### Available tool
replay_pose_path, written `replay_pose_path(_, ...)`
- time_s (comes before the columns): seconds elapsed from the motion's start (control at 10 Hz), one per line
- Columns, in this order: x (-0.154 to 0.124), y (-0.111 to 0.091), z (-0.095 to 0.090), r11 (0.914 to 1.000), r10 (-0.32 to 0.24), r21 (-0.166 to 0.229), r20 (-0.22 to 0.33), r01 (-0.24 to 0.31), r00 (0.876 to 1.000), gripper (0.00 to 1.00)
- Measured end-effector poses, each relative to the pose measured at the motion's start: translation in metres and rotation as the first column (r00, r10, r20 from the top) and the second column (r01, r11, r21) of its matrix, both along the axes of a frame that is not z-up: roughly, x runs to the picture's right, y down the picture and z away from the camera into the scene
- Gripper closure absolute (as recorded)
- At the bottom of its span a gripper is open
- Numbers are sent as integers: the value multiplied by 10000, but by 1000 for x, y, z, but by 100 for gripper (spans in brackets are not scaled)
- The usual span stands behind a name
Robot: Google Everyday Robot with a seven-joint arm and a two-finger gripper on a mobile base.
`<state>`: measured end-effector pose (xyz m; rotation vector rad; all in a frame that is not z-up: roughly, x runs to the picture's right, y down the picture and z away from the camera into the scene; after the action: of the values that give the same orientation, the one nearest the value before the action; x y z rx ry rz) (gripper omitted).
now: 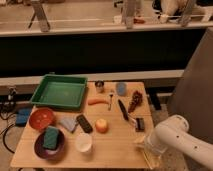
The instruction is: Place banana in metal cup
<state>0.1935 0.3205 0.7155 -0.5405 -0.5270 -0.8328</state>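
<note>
The metal cup (99, 86), small and dark silver, stands at the back of the wooden table (120, 150), just right of the green tray. The banana (143, 153), pale yellow and long, lies at the table's front right corner. My gripper (150, 144) is at the end of the white arm (176, 137), low over the front right corner and right at the banana. It does not hold the banana. The cup is far from the gripper, across the table to the back left.
A green tray (59, 91), light blue cup (121, 88), orange carrot-like piece (98, 101), black knife (123, 110), dark red bunch (135, 101), orange fruit (102, 125), white cup (83, 142), red bowl (41, 118) and purple plate (38, 148) with a green sponge fill the table.
</note>
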Motion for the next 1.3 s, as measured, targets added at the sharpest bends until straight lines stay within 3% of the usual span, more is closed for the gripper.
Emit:
replay_pose_path(0.1,-6,2,-1,9968,-764,296,771,744,9941,20)
replay_pose_path(0.2,-13,4,-1,9891,-1410,578,1130,1352,9835,20)
replay_pose_path(0.3,-27,8,5,9702,-2326,1028,1413,2194,9623,20)
replay_pose_path(0.4,-31,9,8,9607,-2645,1221,1317,2491,9554,20)
replay_pose_path(0.7,-32,7,15,9459,-3050,1482,1024,2887,9468,20)
replay_pose_path(1.1,-29,2,35,9407,-3181,1478,713,3053,9454,21)
replay_pose_path(1.3,-27,3,47,9439,-3094,1353,442,3012,9499,38)
